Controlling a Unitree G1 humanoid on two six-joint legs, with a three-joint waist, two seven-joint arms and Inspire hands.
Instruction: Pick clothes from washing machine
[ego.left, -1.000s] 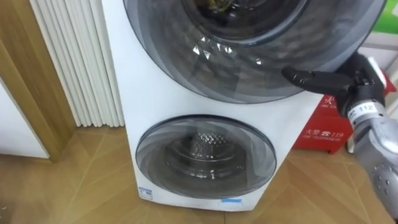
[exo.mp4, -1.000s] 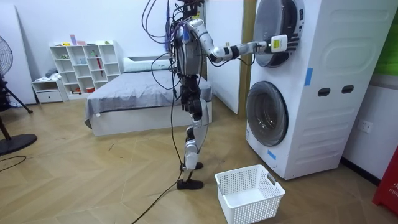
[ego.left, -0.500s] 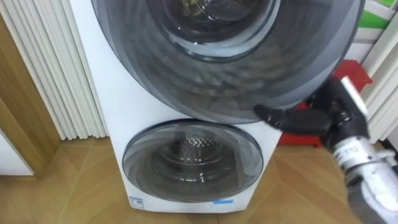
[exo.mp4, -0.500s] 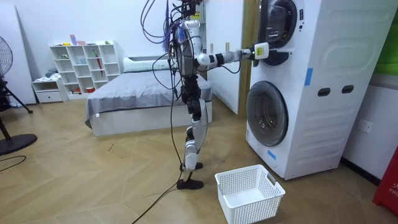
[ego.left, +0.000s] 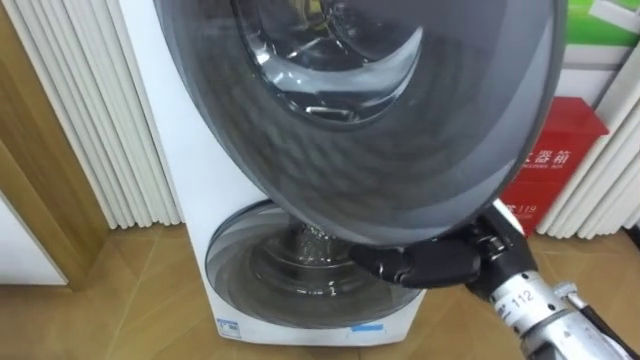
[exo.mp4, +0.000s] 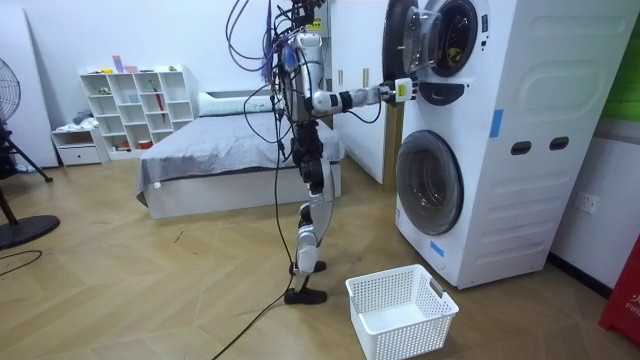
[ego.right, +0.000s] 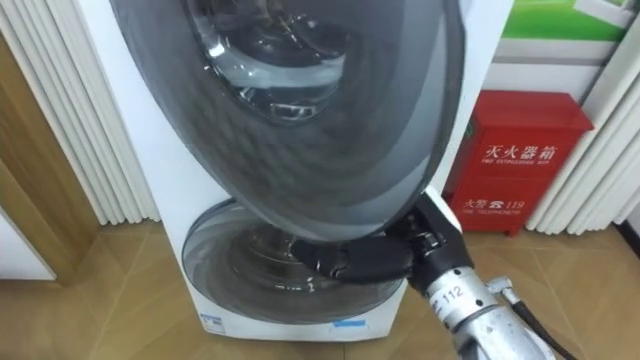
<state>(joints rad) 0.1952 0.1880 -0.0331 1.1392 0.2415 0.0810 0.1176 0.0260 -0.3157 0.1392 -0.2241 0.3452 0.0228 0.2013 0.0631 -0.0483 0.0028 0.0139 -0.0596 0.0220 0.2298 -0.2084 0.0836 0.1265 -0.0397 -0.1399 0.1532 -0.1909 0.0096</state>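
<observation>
Wooden floor (ego.left: 90, 300) surrounds the stacked washing machine (ego.left: 190, 170).

Left eye view: my right hand (ego.left: 450, 263) reaches leftward, fingers (ego.left: 395, 266) extended flat beneath the swung-out upper door (ego.left: 400, 130), grasping nothing.

Right eye view: fingers (ego.right: 345, 264) touch the door's lower rim.

Room view: clothes (exo.mp4: 456, 32) lie in the upper drum, beyond and above my fingers.
</observation>
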